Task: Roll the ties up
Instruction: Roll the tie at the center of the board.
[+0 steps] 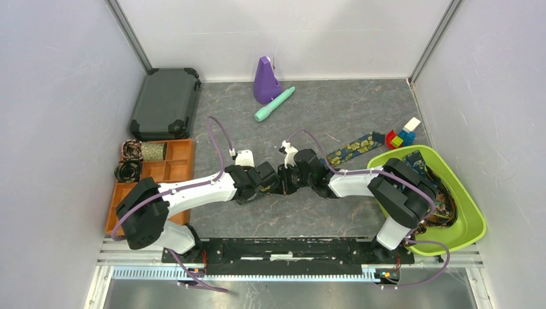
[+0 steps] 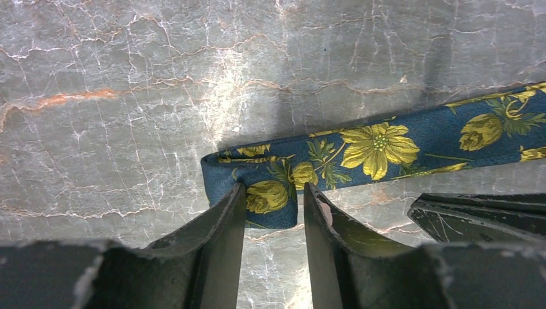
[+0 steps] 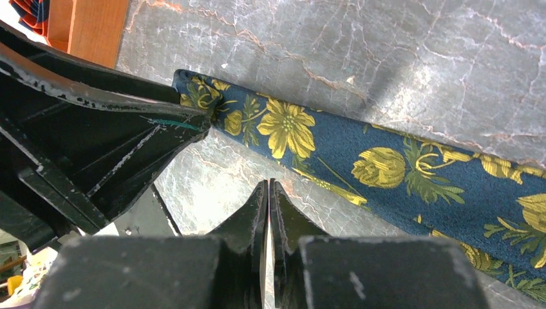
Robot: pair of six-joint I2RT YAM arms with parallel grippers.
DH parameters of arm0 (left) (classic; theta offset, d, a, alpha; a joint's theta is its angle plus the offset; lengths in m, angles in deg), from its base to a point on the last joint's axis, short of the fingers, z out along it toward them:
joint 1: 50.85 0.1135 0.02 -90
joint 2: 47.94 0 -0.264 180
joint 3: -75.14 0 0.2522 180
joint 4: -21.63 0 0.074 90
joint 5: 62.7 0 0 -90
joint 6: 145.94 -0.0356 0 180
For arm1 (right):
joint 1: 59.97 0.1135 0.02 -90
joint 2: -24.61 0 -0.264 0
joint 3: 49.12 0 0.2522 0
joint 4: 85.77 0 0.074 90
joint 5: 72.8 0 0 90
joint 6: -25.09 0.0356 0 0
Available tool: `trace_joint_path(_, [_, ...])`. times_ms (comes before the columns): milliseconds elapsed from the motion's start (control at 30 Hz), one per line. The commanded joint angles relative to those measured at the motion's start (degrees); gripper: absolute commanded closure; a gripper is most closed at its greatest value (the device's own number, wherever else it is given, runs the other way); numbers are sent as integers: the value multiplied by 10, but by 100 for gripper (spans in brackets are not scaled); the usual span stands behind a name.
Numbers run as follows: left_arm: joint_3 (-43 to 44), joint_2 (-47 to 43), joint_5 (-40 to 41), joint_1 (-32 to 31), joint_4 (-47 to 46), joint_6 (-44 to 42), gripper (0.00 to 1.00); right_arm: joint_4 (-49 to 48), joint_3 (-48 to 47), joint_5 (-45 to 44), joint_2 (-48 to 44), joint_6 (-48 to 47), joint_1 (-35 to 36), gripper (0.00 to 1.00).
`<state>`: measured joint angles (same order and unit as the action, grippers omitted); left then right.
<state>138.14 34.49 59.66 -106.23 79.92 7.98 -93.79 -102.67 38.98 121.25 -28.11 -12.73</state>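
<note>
tray (image 1: pixel 177 168): on the left, we see coiled ties (image 1: pixel 131 150) in its far compartments.
left hand (image 2: pixel 273 193): fingers apart, straddling the tie's folded end.
right hand (image 3: pixel 269 188): fingers pressed together, just beside the tie's near edge.
navy floral tie (image 2: pixel 376 145): we see it flat on the counter (image 1: pixel 335 109), running right toward the green bowl (image 1: pixel 473 219).

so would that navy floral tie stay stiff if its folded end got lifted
Probably floppy: the navy gold-flowered fabric tie lies flat, its end folded over itself. Likely light, being thin cloth; a push may bunch it rather than slide it.
</note>
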Motion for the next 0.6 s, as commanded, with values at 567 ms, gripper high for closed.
trace_joint_path(567, [-88,-82,-16,-3,-114,-7,96,0,-79,-2,24,7,13,92])
